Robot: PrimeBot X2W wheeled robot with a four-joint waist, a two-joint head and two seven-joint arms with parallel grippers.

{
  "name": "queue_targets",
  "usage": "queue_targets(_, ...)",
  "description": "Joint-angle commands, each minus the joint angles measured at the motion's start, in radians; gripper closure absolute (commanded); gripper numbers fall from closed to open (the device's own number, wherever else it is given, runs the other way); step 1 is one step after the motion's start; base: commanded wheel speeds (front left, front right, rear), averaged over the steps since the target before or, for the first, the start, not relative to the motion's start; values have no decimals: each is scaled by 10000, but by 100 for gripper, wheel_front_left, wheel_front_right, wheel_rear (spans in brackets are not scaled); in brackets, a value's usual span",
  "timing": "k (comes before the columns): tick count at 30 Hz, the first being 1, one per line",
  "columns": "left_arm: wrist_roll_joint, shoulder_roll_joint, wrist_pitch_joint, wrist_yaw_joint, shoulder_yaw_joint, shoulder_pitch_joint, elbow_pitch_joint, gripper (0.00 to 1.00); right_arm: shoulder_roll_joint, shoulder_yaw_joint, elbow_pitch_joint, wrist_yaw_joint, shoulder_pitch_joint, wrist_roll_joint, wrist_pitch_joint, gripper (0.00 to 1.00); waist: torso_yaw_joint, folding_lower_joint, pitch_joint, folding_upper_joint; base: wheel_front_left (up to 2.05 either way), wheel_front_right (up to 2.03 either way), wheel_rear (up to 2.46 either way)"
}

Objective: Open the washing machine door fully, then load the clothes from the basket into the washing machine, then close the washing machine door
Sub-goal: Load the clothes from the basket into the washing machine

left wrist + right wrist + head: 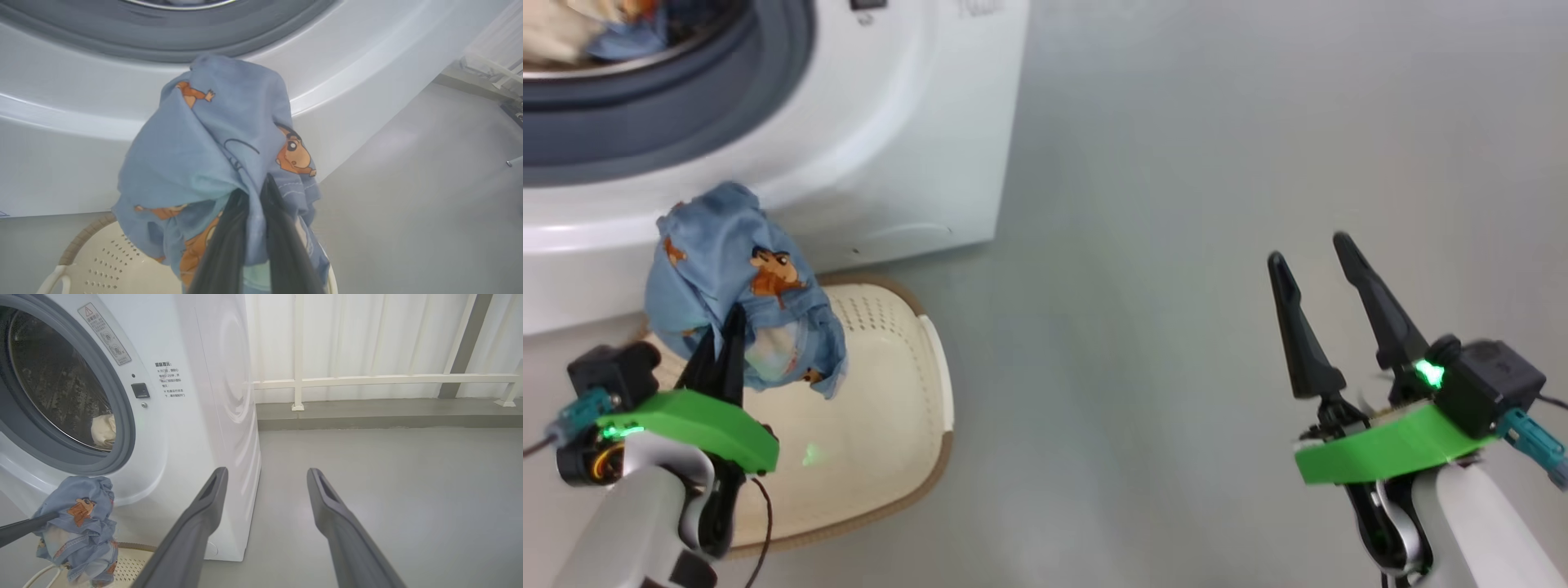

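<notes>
Looking down at a big white front-loading washing machine [890, 122] in the upper left of the head view, with its grey rubber ring [686, 98] exposed and some of the light blue and cream-white clothes [596, 33] already lying inside the opening. Can also spot a cream bit sitting low in the steel perforated drum [53, 384] from the right wrist view. Got the left gripper [727, 331] clamped tight on one bunched-up light blue fabric piece [739, 261] printed with orange-brown cartoon animals, dark fingers pressed together with the cloth pinched between them and draped over the tips. Holding that bundle up off the small cream-white perforated plastic basket [890, 392] with the brown rim, right in front of the machine's lower front panel and below the drum opening. Basket parked on the smooth grey floor [1217, 122] just beside the machine's base, touching or not, can't tell. Over on the other side, got the right gripper [1308, 253] with its two long dark fingers spread wide apart, gripping nothing at all, hanging over bare floor well apart from both basket and washer. Pointing, going by its own wrist view, past the machine's side panel toward a white metal railing [367, 379] along a pale wall.
</notes>
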Motion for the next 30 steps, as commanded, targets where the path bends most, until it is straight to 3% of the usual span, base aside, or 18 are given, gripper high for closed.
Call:
queue_targets(1, 512, 158, -106, 6, 763, 342, -540, 100, -204, 53, -116, 44, 398, 89, -80, 0, 447, 2, -664, 0, 0, 0, 0)
queue_targets(15, 3155, -945, -106, 6, 3496, 2644, -3507, 100, -471, -254, 281, 44, 1313, 301, -80, 0, 997, 2, -2247, 0, 0, 0, 0)
queue_targets(30, 4544, -1772, -106, 6, 4914, 5126, -6105, 100, -623, -687, 330, 44, 2315, 368, -80, 0, 1467, 2, -3308, 0, 0, 0, 0)
